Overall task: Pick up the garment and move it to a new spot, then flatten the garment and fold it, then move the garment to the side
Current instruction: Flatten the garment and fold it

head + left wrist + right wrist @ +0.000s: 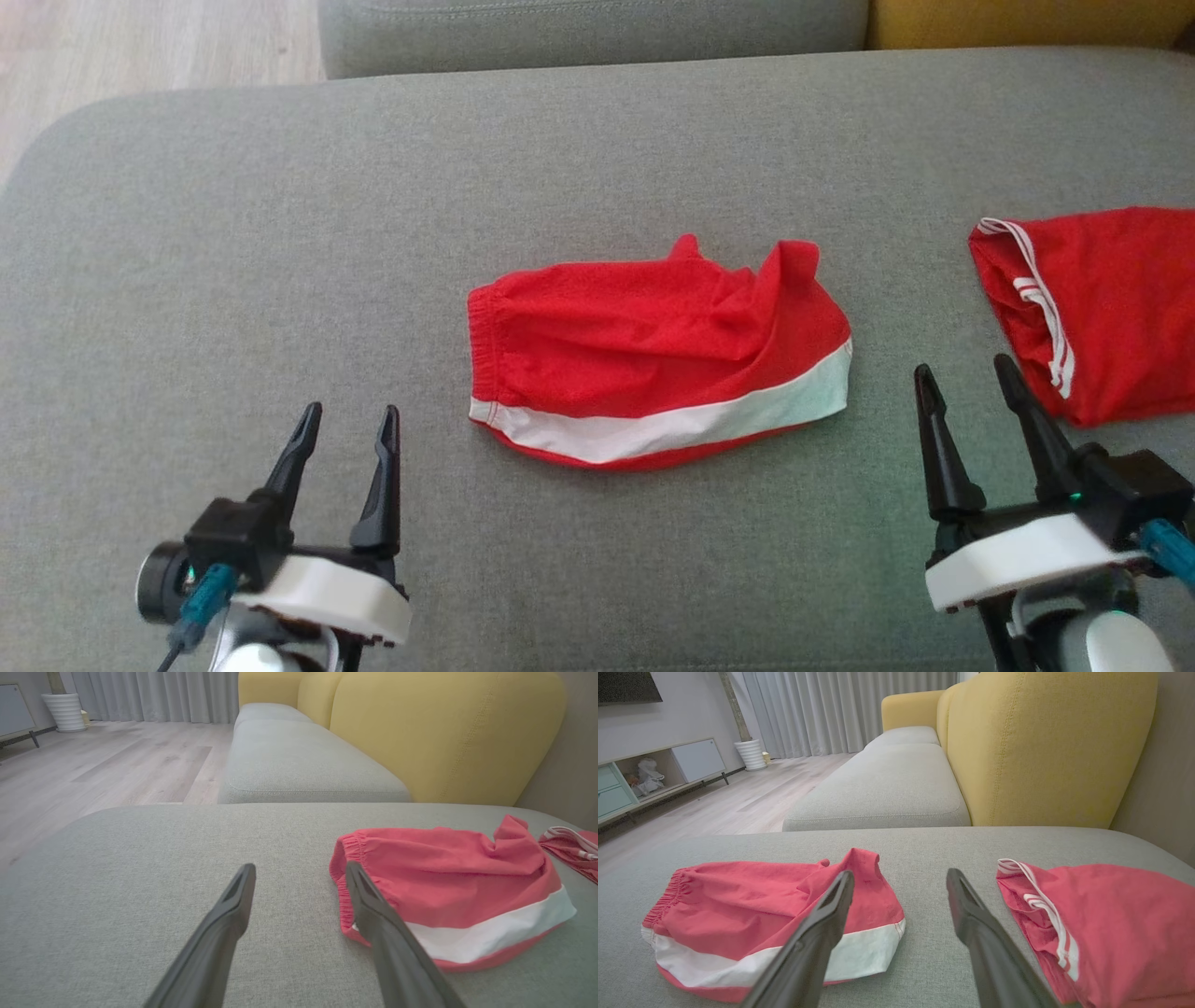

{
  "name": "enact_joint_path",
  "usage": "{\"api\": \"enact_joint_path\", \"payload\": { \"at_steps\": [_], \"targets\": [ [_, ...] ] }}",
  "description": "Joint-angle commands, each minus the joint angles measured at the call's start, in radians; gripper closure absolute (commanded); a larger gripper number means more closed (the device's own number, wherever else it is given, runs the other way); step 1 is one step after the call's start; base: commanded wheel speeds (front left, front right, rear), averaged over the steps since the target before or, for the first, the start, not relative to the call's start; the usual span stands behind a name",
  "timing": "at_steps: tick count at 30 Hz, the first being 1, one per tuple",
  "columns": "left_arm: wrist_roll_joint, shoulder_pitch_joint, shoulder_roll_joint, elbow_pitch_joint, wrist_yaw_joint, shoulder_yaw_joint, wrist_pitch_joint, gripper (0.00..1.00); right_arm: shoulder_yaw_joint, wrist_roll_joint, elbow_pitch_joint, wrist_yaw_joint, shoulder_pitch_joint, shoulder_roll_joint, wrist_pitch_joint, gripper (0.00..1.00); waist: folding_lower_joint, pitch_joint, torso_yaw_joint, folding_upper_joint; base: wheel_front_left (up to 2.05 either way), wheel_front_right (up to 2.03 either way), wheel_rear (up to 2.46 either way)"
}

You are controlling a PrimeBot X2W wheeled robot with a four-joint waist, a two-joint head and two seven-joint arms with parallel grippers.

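- Garment (653, 359): red shorts with a broad white band along the near edge and a gathered elastic waistband at the left end. The right end is rumpled, with two folds poking up on the far side.
- It lies mostly flat in the middle of the grey cushion (280, 233), between the two grippers and a little farther off than their tips.
- Second red garment (1111, 299), with thin white stripes at its edge, lies to the right on the same cushion, apart from the shorts.
- Left gripper (351, 413): near left, jaws spread wide with nothing between them, over bare cushion beside the waistband.
- Right gripper (963, 366): near right, jaws likewise released, over the bare strip between the two garments.
- Farther off is another grey seat (299, 760) with a yellow backrest (444, 732) on its right. To the left is pale wood floor (117, 765), with grey curtains (159, 695) at the far end.
- White ribbed pot (65, 711) stands on the floor by the curtains, with a trunk (55, 680) rising from it.
- Low cabinet (654, 772) on the far left has an open compartment holding something pale, too small to tell.
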Motion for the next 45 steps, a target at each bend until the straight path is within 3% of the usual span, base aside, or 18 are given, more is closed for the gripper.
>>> {"api": "enact_joint_path", "payload": {
  "at_steps": [1, 6, 13, 22, 23, 25, 27, 34, 45],
  "targets": [
    [0.001, -0.045, 0.017, -0.029, 0.0, 0.03, 0.004, 0.0, 0.024, 0.001, -0.04, 0.007, -0.026, -0.005, 0.001, 0.0, 0.0, 0.006, -0.001, 0.0, 0.0, 0.0, 0.0],
    [-0.019, -0.118, 0.004, 0.011, -0.056, -0.015, 0.043, 0.0, 0.025, 0.008, -0.041, 0.007, -0.041, -0.004, -0.001, 0.0, 0.0, 0.037, -0.003, 0.0, 0.0, 0.0, 0.0],
    [-0.091, -0.219, -0.018, 0.185, -0.158, -0.06, 0.135, 0.0, 0.046, 0.018, -0.018, 0.007, -0.075, -0.003, -0.007, 0.0, 0.0, 0.071, -0.036, 0.0, 0.0, 0.0, 0.0],
    [-0.154, -0.276, -0.02, 0.299, -0.217, -0.078, 0.146, 0.0, 0.04, 0.034, 0.0, 0.007, -0.088, -0.003, -0.018, 0.0, 0.0, 0.087, -0.057, 0.0, 0.0, 0.0, 0.0],
    [-0.159, -0.28, -0.019, 0.303, -0.22, -0.082, 0.142, 0.09, 0.04, 0.037, 0.002, 0.007, -0.089, -0.003, -0.02, 0.0, 0.0, 0.089, -0.058, 0.0, 0.0, 0.0, 0.0],
    [-0.164, -0.286, -0.017, 0.309, -0.226, -0.09, 0.137, 0.66, 0.038, 0.041, 0.008, 0.007, -0.089, -0.003, -0.019, 0.0, 0.0, 0.092, -0.058, 0.0, 0.0, 0.0, 0.0],
    [-0.169, -0.292, -0.014, 0.315, -0.23, -0.097, 0.133, 1.0, 0.035, 0.045, 0.015, 0.007, -0.092, -0.003, -0.018, 0.0, 0.0, 0.095, -0.057, 0.0, 0.0, 0.0, 0.0],
    [-0.174, -0.309, -0.012, 0.324, -0.236, -0.112, 0.108, 1.0, 0.04, 0.035, 0.111, 0.007, -0.18, -0.01, 0.006, 0.0, 0.0, 0.106, -0.046, 0.0, 0.0, 0.0, 0.0],
    [-0.164, -0.379, -0.042, 0.346, -0.24, -0.148, 0.069, 1.0, 0.107, 0.041, 0.402, 0.007, -0.368, -0.117, 0.108, 0.0, 0.0, 0.158, 0.029, 0.0, 0.0, 0.0, 0.0]
  ]
}}
